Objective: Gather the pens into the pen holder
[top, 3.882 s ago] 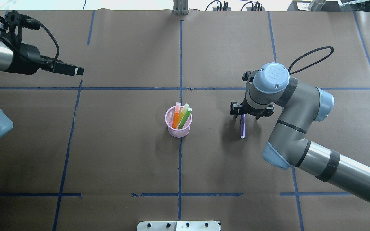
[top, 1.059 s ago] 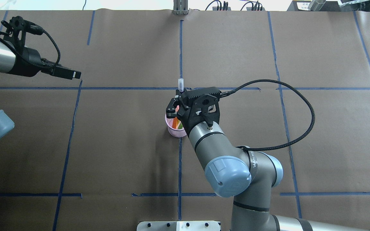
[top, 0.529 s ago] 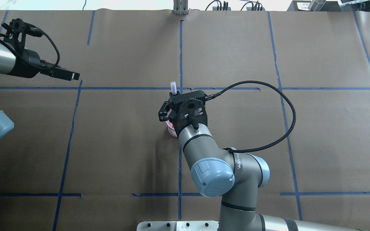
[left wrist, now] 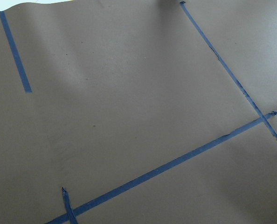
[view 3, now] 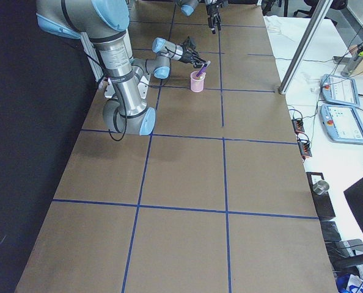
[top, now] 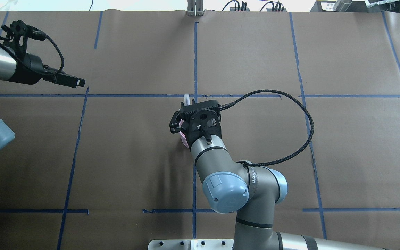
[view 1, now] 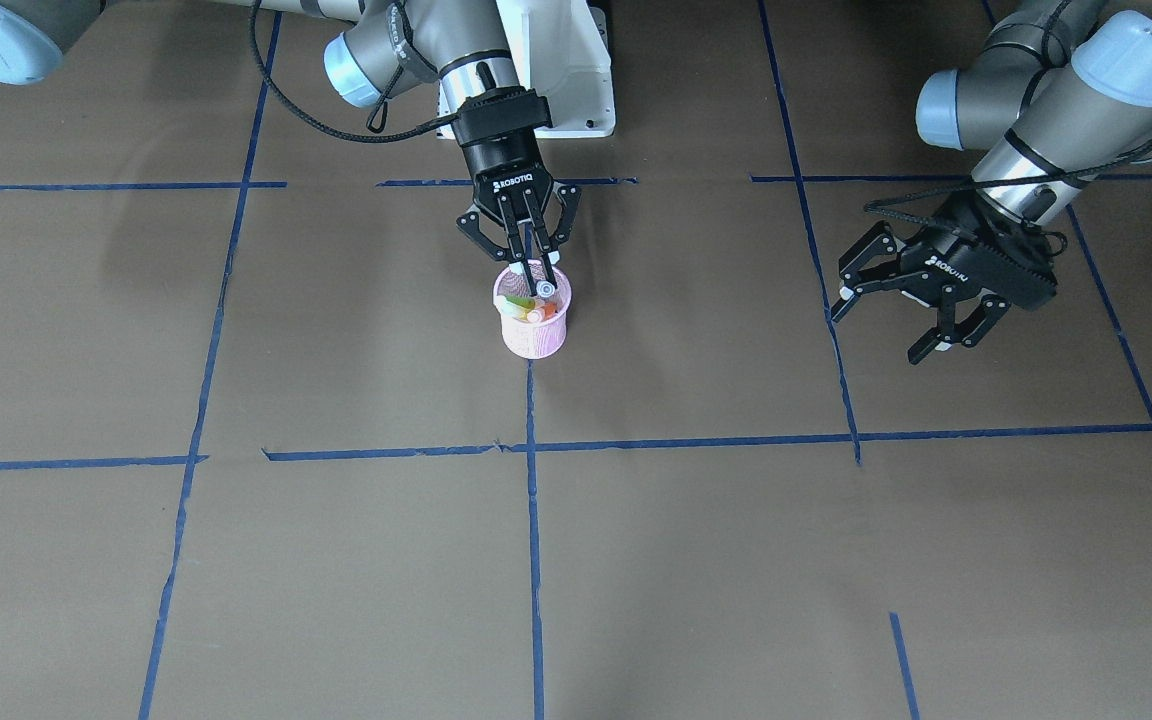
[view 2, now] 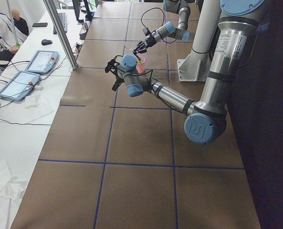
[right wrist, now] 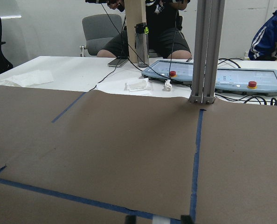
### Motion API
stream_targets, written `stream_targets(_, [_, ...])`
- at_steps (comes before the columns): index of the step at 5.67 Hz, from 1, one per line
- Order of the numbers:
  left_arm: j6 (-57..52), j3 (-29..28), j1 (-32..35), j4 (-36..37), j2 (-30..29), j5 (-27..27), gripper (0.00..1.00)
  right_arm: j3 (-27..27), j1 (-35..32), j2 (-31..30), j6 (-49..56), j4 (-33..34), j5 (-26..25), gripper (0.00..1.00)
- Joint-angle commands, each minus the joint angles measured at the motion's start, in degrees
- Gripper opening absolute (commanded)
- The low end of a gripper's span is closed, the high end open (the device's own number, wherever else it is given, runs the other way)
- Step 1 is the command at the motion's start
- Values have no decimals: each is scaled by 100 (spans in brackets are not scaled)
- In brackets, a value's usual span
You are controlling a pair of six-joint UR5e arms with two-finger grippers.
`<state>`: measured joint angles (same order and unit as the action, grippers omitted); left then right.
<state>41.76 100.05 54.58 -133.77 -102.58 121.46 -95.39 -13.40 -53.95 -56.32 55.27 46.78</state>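
Exterior front-facing view: nearest, the pink pen holder [view 1: 533, 335] is standing on the table [view 1: 336, 560] on the middle blue tape line [view 1: 534, 520], with an orange pen [view 1: 539, 313] and a light green pen [view 1: 518, 300] leaning inside it. Just behind and above it, the right gripper [view 1: 528, 262] is pointing down, its fingers opening around the purple pen [view 3: 201, 68], which is slanting with its lower end in the holder's mouth. Well apart, on this view's right, the left gripper [view 1: 881, 325] is hovering with fingers spread wide.
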Motion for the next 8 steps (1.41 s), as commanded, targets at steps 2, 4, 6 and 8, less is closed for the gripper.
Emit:
stream_targets(2, [-10, -29, 9, 0, 1, 0, 100, -363, -65, -28, 460, -244, 512, 100])
stream_targets(4, [-447, -99, 254, 70, 1, 44, 100, -1189, -922, -578, 675, -192, 2195, 100])
stream_targets(6, [-948, -152, 692, 183, 367, 79, 100, -1743, -2308, -1334, 666, 505, 4528, 100])
stream_targets(8, [-2148, -291, 1332, 935, 790, 271, 100, -1746, -4207, -1808, 1459, 1844, 7127, 100])
